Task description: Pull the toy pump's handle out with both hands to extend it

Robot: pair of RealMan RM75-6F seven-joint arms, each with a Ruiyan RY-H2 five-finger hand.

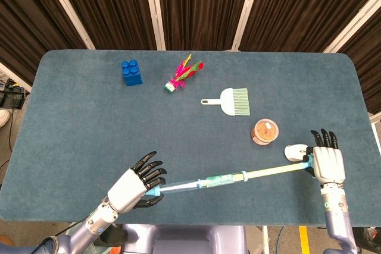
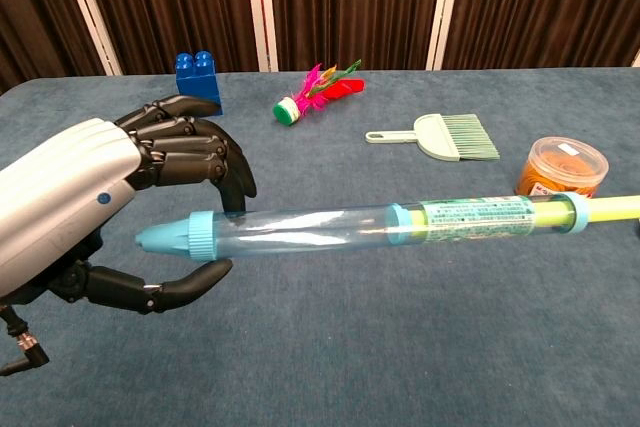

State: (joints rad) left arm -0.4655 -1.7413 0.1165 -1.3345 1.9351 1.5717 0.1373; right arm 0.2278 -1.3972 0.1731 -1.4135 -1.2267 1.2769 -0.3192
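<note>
The toy pump [image 1: 196, 184] is a clear tube [image 2: 300, 230] with a light-blue nozzle cap at its left end and a yellow-green rod [image 1: 271, 172] running out of its right end. My left hand [image 1: 134, 184] grips the nozzle end, fingers above and thumb below in the chest view [image 2: 100, 207]. My right hand [image 1: 328, 163] holds the light-blue handle [image 1: 308, 162] at the rod's far end, near the table's right front corner; the chest view does not show it. The pump hangs a little above the table, slanting down toward the right, with the rod drawn far out.
An orange tub [image 1: 265, 131] and a small white object [image 1: 294, 152] sit just behind the rod's right end. Farther back lie a small brush [image 1: 232, 101], a feathered shuttlecock [image 1: 181, 75] and a blue block [image 1: 131, 72]. The table's front edge [image 1: 226, 225] runs close under both hands.
</note>
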